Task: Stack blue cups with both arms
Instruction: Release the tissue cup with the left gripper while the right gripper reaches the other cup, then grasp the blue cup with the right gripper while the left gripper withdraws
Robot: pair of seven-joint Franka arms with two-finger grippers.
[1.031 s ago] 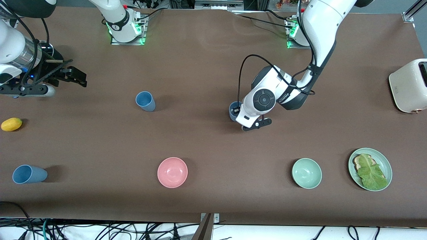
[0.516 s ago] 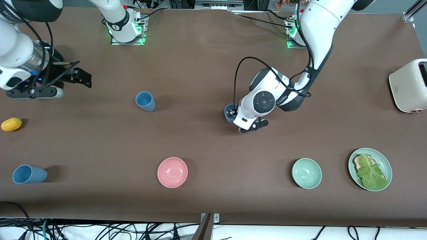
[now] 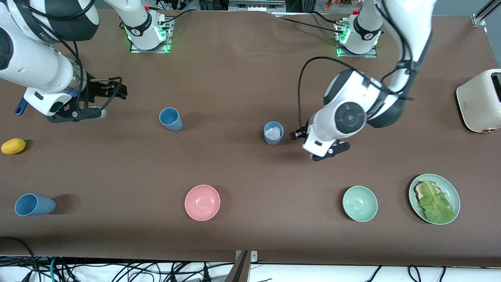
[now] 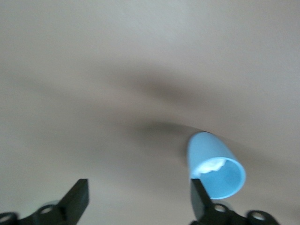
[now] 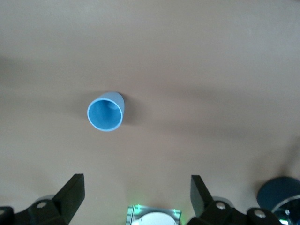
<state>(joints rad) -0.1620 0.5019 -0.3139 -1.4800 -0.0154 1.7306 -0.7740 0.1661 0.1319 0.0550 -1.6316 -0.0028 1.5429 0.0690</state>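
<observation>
– Where are the cups?
– 1 middle cup (image 3: 273,132) stands free beside the left gripper (image 3: 299,135), jaws wide. 2 more (image 3: 170,118) (image 3: 33,205) sit apart.
– Risk?
– The right gripper (image 3: 113,91), jaws wide, could tip the nearest cup.

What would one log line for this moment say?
left gripper: open beside middle cup | right gripper: open, moving | cups unstacked

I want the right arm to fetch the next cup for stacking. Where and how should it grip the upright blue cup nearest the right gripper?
Probably pinch the rim wall of the blue cup, coming straight down from above with one finger inside and one outside. It stands upright with its mouth open upward and bare table around it, and the right gripper is open.
</observation>
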